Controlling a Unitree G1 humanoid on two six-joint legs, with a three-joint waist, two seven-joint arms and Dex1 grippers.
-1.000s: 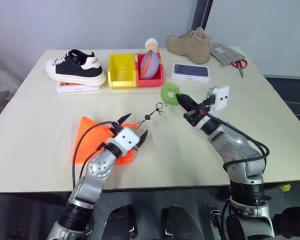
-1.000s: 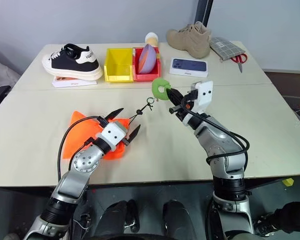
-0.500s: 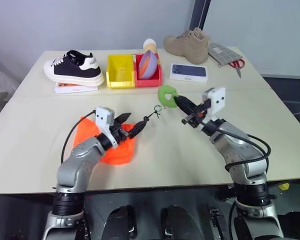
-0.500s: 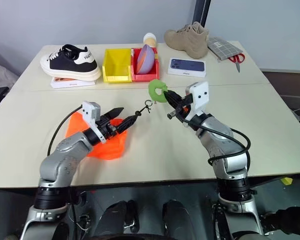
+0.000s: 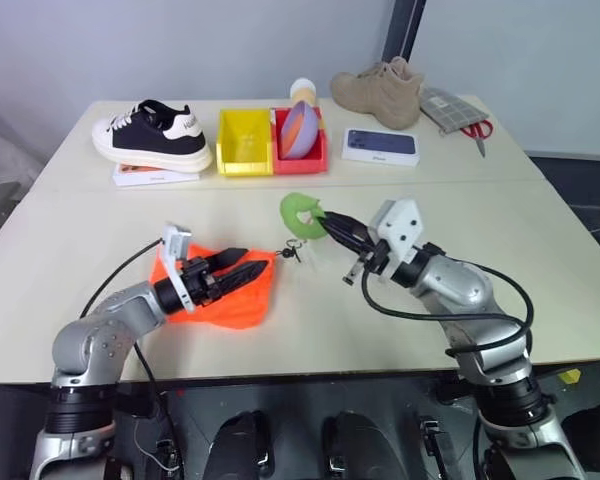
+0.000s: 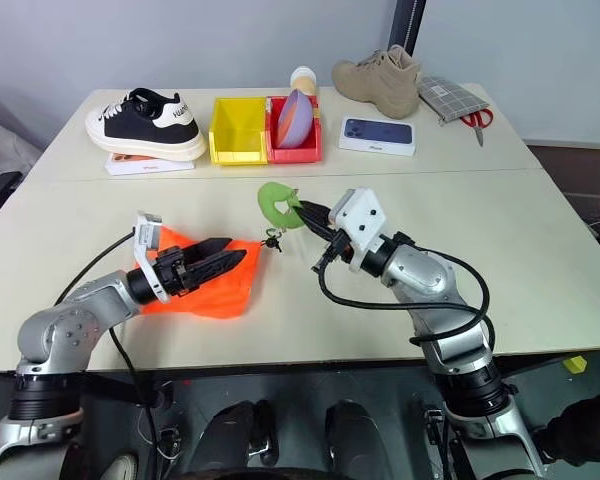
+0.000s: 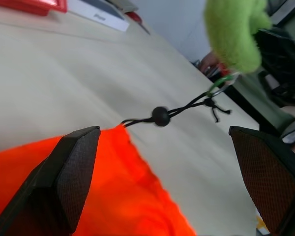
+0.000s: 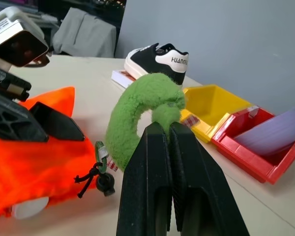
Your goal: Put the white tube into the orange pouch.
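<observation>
Bright, even light (wrist foregrounds perhaps blurred)

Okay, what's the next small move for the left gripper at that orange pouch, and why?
Probably close the left gripper on the orange pouch near its corded end. Its fingers are open at the fabric without gripping, while the right gripper is shut on the green ring, so pinching the pouch should steady it.

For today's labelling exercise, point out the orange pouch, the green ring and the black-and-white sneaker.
orange pouch [image 5: 242,300], left eye view, bare fabric.
green ring [image 5: 298,212], left eye view, fuzzy band.
black-and-white sneaker [image 5: 150,133], left eye view, side panel.
</observation>
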